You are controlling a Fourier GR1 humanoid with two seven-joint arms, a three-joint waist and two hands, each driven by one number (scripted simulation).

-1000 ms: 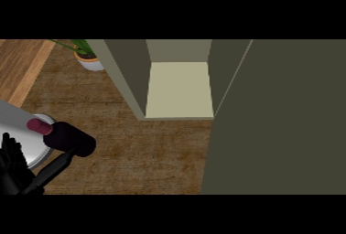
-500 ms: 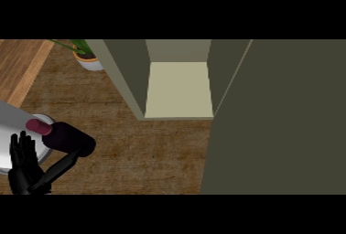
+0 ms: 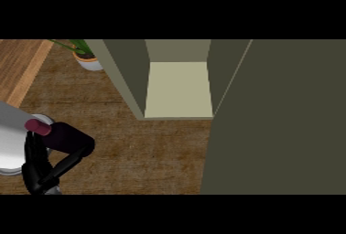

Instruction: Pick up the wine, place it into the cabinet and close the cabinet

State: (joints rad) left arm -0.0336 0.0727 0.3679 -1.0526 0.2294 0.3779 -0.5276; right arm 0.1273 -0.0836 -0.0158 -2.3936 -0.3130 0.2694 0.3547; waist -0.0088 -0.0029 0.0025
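Wine bottle (image 3: pixel 66 138), dark body, maroon cap, left hand (image 3: pixel 37 170) reaching around it with open fingers and thumb

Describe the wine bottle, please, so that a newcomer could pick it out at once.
From the open cabinet with its pale shelf, go down and left across the brown counter to the view's lower left corner. There, just above the black left hand, is the wine bottle: dark with a maroon cap, unlike the pale grey round thing beside it.
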